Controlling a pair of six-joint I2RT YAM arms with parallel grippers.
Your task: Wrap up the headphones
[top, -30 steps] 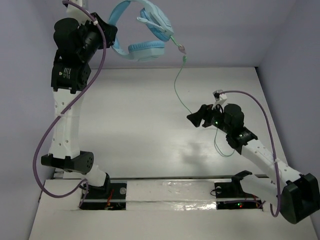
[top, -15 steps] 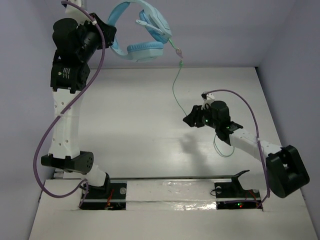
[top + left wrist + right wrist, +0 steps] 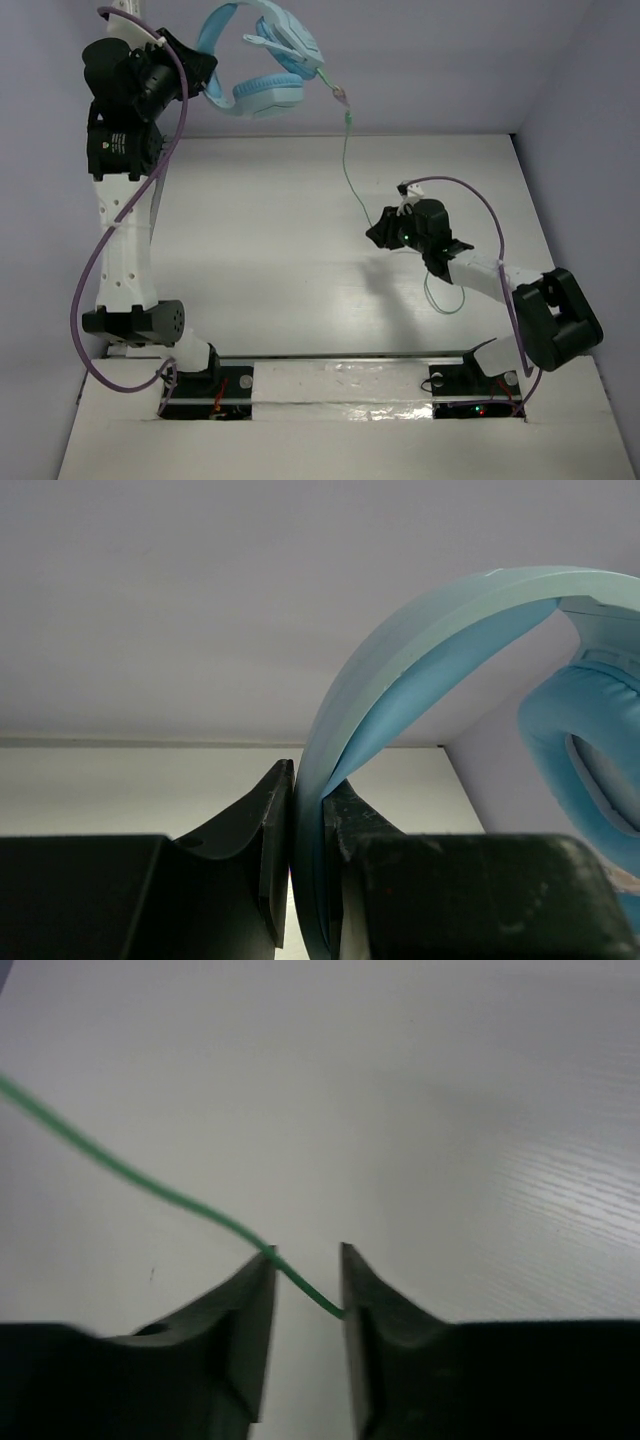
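In the top view the left arm stood tall at the 9 o'clock side of the table [image 3: 260, 250], with a purple cable [image 3: 88, 290] looping down along it. The left gripper [image 3: 203, 72] was raised to about 11 o'clock of the view, in front of the back wall [image 3: 450, 60]. Its jaws were clamped on the headband [image 3: 222, 22] of the headphones [image 3: 268, 92], which hung in the air well above the table.

The left wrist view showed this closely. The two dark fingers of the left gripper [image 3: 308, 780] pressed against either face of the light blue headband [image 3: 400, 650], with no gap left. The band arched up and over toward 2 o'clock, and a padded ear cup [image 3: 575, 750] showed at 3 o'clock.

From the upper ear cup the thin green cable [image 3: 347, 165] dropped toward 5 o'clock, past a small pale piece on the line, and reached the right gripper [image 3: 378, 232]. That gripper sat low over the table at about 3 o'clock of the view. Beyond it, more cable lay in a loose loop [image 3: 440, 300] on the table at 5 o'clock of the gripper.

In the right wrist view the right gripper [image 3: 305, 1260] had its jaws narrowly apart. The cable [image 3: 130, 1175] came in from 10 o'clock, touched the tip of the left-hand finger and crossed the gap to the other finger. A sliver of table showed on either side of it, so it was not pinched.
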